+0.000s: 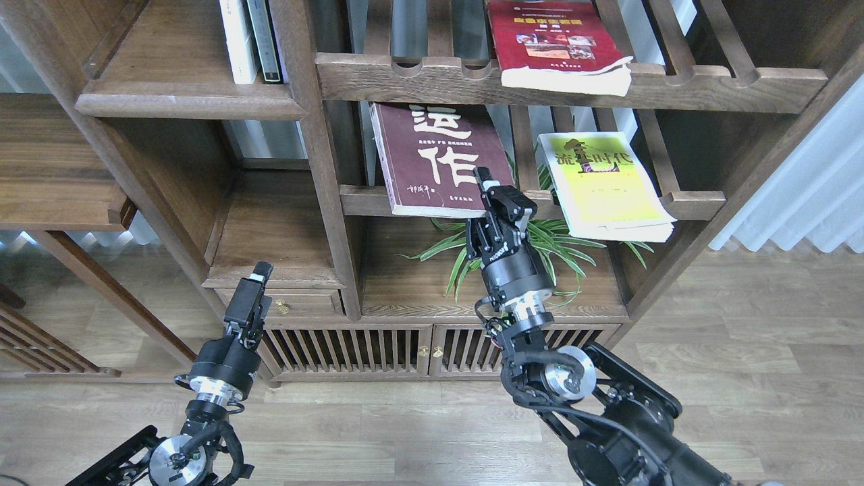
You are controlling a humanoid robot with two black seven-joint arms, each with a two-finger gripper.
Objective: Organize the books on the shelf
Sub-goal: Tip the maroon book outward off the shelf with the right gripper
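Two grippers: right gripper (496,192) closed on maroon book (442,158) corner; left gripper (256,287) spread indiscernible, empty.

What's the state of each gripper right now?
Left gripper: holding nothing; open or shut cannot be told.
Right gripper: closed on the front edge of the maroon book.

A spider plant (540,246) spreads its leaves on the low board just behind the right-hand tool; a white book (237,42) and a dark-green-spined book (263,40) stand upright, touching, far up and left of it; a brass-knobbed drawer (280,305) sits just beyond the left-hand tool; slatted cabinet doors (378,351) lie between both; a pale curtain (803,196) hangs well to the right.
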